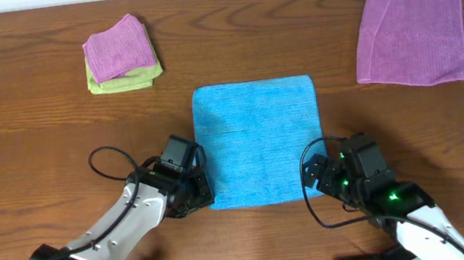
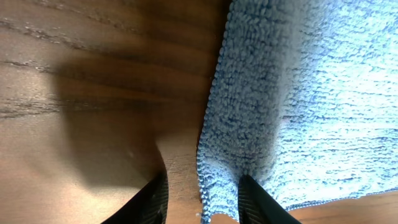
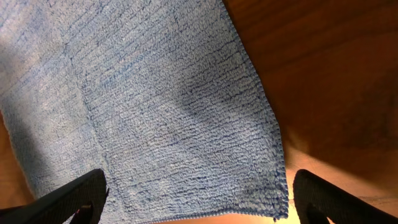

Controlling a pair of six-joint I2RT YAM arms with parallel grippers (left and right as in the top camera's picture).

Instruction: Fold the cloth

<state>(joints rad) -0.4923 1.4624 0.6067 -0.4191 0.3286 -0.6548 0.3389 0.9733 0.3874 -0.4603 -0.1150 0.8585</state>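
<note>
The sky-blue cloth lies flat on the wooden table, mid-centre. My left gripper is at its near left corner. In the left wrist view the jaws are open and straddle the cloth's left edge, one finger on bare wood, the other on the cloth. My right gripper is at the near right corner. In the right wrist view its jaws are open wide, spanning the cloth's near right corner. Neither gripper holds the cloth.
A small folded purple cloth on a lime-green one sits at the back left. A larger purple cloth lies at the back right. The table's near edge is just behind the arms.
</note>
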